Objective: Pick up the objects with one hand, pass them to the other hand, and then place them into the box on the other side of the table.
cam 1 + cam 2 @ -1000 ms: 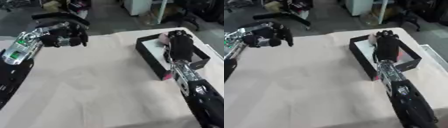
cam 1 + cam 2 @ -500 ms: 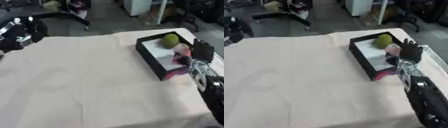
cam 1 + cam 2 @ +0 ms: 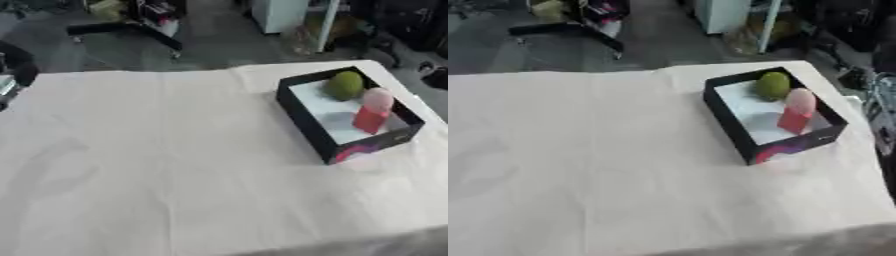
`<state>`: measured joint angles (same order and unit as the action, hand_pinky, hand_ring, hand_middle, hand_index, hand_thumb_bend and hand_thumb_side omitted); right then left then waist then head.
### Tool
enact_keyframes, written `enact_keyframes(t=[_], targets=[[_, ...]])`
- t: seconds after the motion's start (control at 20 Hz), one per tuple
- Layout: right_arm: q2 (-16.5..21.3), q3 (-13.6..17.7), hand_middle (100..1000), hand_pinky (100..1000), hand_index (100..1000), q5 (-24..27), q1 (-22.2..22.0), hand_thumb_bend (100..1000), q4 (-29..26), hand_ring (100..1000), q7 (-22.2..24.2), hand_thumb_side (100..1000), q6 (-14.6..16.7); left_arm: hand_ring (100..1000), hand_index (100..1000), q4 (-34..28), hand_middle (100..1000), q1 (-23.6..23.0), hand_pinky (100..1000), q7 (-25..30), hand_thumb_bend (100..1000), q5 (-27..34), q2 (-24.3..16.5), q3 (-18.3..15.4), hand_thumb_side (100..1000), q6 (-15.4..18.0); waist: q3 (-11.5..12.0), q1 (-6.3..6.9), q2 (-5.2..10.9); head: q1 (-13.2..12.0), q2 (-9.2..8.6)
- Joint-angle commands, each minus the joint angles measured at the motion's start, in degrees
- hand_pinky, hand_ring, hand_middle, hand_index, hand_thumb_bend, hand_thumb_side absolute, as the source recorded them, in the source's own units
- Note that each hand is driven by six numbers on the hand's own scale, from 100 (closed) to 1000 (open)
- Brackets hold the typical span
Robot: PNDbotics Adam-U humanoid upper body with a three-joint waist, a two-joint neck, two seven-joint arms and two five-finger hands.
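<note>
— Where are the objects?
— In the black box (image 3: pixel 311 131) near the desk's (image 3: pixel 175 165) right edge: a green round thing (image 3: pixel 345 85), a pink ball and a red block (image 3: pixel 373 111).
— The left robot hand (image 3: pixel 10 75)?
— Blurred at the desk's left edge; can't tell its fingers. The right robot hand is partly in view at the far right.

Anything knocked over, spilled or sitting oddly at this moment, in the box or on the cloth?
Nothing stands out. The black box sits on the cloth-covered table at the robot's right, holding a green round object, a pink ball and a red block, all inside its walls. Nothing spilled on the cloth.
</note>
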<state>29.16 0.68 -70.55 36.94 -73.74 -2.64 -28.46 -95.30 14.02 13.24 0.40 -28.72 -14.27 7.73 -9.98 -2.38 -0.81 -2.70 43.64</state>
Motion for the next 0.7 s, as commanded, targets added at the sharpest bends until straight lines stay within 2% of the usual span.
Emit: enact_keyframes(t=[0.05,0.15,0.35,0.5,0.7], targets=[[2.90,2.64,644,573,1000,3.01,-1.97,294,-9.65,775,-2.70,392,0.43,563,626,-2.70,537,-0.87,729,-4.74,496,-3.05,1.53,-3.08,474,-0.33,0.11,-0.12,0.35,-1.12,-0.67],[2.37,4.08,619,553,995,4.53,-4.82,249,-14.09,757,-5.73,389,0.11,558,620,-3.80,532,-1.68,725,-7.55,476,-4.08,3.40,-4.31,473,-0.56,0.12,-0.31,0.32,-1.74,-0.70],[-0.17,6.42,590,524,978,7.18,-10.62,238,-20.53,731,-13.07,423,-0.85,559,620,-6.22,532,-3.12,725,-11.83,467,-5.01,7.09,-6.02,476,-1.28,0.06,-0.53,0.23,-2.74,-1.27],[-3.56,7.58,564,495,963,9.62,-14.41,200,-24.38,704,-19.35,439,-1.58,559,619,-7.95,532,-4.56,724,-14.38,446,-5.64,9.59,-7.66,475,-1.78,0.07,-0.41,0.03,-4.08,-1.43],[-9.01,7.08,542,460,959,15.22,-18.98,119,-27.62,688,-26.96,430,-0.93,561,622,-9.35,535,-6.36,724,-18.11,422,-6.58,12.37,-9.62,473,-2.88,-0.15,-0.29,-0.16,-5.86,-1.15]])
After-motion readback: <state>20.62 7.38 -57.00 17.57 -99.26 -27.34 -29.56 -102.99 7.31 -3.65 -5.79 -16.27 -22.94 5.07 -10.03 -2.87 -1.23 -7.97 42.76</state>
